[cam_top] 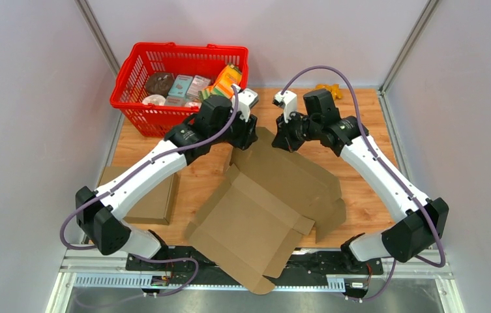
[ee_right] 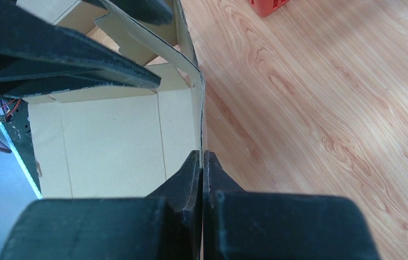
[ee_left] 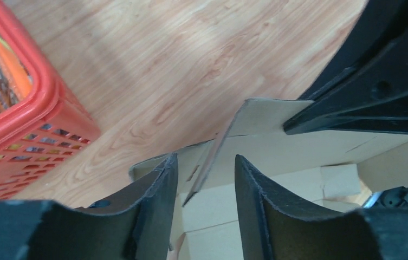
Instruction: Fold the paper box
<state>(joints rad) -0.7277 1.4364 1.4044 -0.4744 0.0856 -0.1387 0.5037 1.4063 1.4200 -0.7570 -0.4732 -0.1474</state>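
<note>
The brown paper box (cam_top: 275, 195) lies mostly unfolded on the wooden table, its far flaps raised. My left gripper (cam_top: 246, 134) hangs over the box's far left corner. In the left wrist view it (ee_left: 206, 160) is open, with the thin edge of an upright flap (ee_left: 220, 138) standing between the fingers and gaps on both sides. My right gripper (cam_top: 285, 140) is at the far edge of the box. In the right wrist view it (ee_right: 201, 154) is shut on the upright cardboard wall (ee_right: 197, 108), with the box's inner panel (ee_right: 109, 141) to its left.
A red basket (cam_top: 177, 65) of groceries stands at the back left, close behind the left arm. A folded brown box (cam_top: 154, 195) lies at the left. A small yellow object (cam_top: 328, 90) sits at the back right. Grey walls enclose both sides.
</note>
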